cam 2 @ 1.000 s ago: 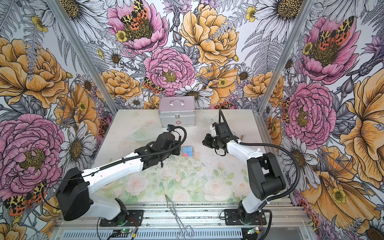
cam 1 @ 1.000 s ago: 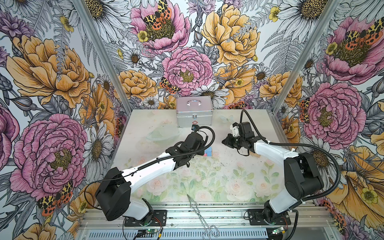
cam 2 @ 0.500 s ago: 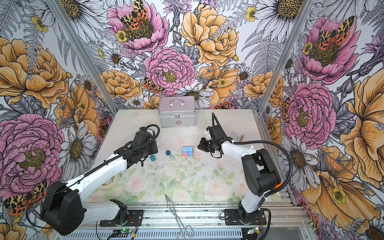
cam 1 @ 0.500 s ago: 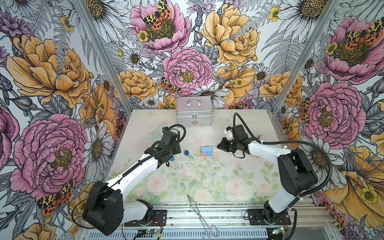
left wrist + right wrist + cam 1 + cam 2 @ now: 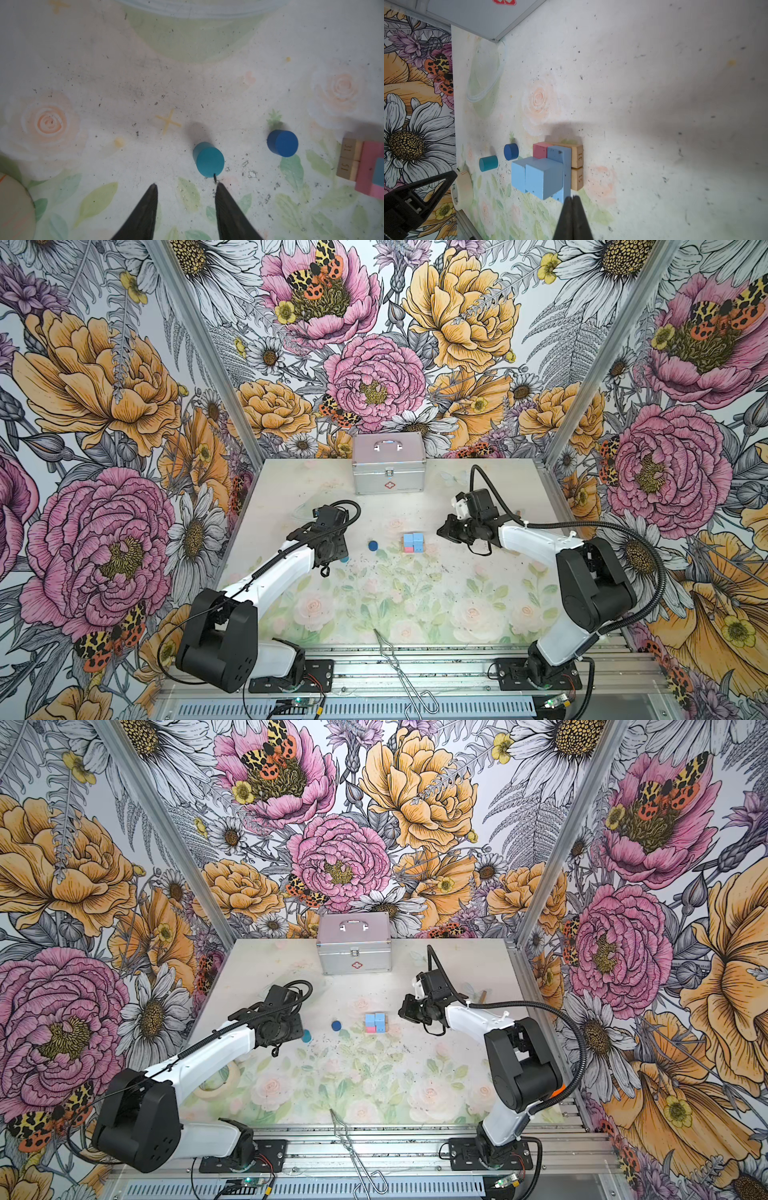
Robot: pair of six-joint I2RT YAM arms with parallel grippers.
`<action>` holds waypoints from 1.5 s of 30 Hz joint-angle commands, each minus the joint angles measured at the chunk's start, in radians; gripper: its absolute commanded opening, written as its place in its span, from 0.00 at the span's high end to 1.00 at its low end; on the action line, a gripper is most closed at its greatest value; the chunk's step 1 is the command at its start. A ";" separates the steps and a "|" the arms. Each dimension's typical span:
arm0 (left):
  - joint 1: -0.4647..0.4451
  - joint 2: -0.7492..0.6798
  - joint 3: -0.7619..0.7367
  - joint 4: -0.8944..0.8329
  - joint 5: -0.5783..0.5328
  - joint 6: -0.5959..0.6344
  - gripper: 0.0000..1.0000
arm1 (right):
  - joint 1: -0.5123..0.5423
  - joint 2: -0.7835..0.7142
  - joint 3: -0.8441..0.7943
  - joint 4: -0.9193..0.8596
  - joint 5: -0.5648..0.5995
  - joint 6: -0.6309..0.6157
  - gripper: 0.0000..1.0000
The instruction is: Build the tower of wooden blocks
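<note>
Left end effector (image 5: 186, 185): jaws apart, nothing between them, over the floral-print surface (image 5: 104, 83). An upright teal wooden cylinder (image 5: 209, 162) stands just off one fingertip, not gripped. An upright dark blue wooden cylinder (image 5: 283, 143) stands near it, apart, between the teal one and the tower.

Right end effector (image 5: 572, 198): closed, empty, tips near the tower's edge; contact can't be told.

The small stacked block tower (image 5: 412, 542) sits mid-surface between the arms. Two tan planks (image 5: 577, 166) lie side by side at the base, with a pink slab (image 5: 540, 150) and a blue slab (image 5: 560, 154) above and light blue cubes (image 5: 542, 178) on top.

The silver metal case (image 5: 388, 466) is at the back, well apart.
</note>
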 commanded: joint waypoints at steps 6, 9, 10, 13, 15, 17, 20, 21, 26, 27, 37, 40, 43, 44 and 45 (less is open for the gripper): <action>0.010 0.042 0.046 -0.009 0.046 0.017 0.39 | -0.031 -0.084 -0.054 0.000 0.051 -0.032 1.00; 0.008 0.061 0.062 -0.011 0.052 0.022 0.35 | -0.042 -0.094 -0.069 -0.001 0.060 -0.034 1.00; 0.007 0.072 0.064 -0.011 0.054 0.025 0.33 | -0.045 -0.096 -0.074 -0.001 0.062 -0.035 1.00; 0.003 0.105 0.080 -0.010 0.059 0.026 0.31 | -0.053 -0.104 -0.087 -0.001 0.069 -0.036 1.00; -0.004 0.130 0.094 -0.011 0.066 0.028 0.31 | -0.055 -0.112 -0.094 0.001 0.081 -0.041 1.00; -0.016 0.163 0.110 -0.014 0.059 0.032 0.30 | -0.058 -0.116 -0.100 0.002 0.088 -0.043 1.00; -0.023 0.214 0.133 -0.014 0.053 0.035 0.30 | -0.061 -0.114 -0.104 0.001 0.089 -0.042 1.00; -0.024 0.228 0.141 -0.015 0.052 0.035 0.30 | -0.061 -0.111 -0.105 0.000 0.088 -0.042 1.00; -0.031 0.276 0.168 -0.024 0.049 0.040 0.37 | -0.064 -0.109 -0.115 0.005 0.091 -0.040 1.00; -0.032 0.281 0.169 -0.025 0.048 0.042 0.38 | -0.066 -0.109 -0.118 0.007 0.090 -0.040 1.00; -0.041 0.311 0.170 -0.033 0.042 0.043 0.51 | -0.067 -0.099 -0.124 0.019 0.083 -0.032 1.00; -0.044 0.318 0.172 -0.035 0.046 0.045 0.52 | -0.067 -0.097 -0.124 0.020 0.084 -0.032 1.00; -0.045 0.319 0.172 -0.035 0.045 0.045 0.53 | -0.067 -0.098 -0.126 0.021 0.084 -0.030 1.00; -0.046 0.319 0.171 -0.036 0.046 0.044 0.54 | -0.067 -0.098 -0.126 0.021 0.085 -0.030 1.00; -0.047 0.318 0.169 -0.038 0.045 0.045 0.54 | -0.067 -0.096 -0.126 0.021 0.084 -0.029 1.00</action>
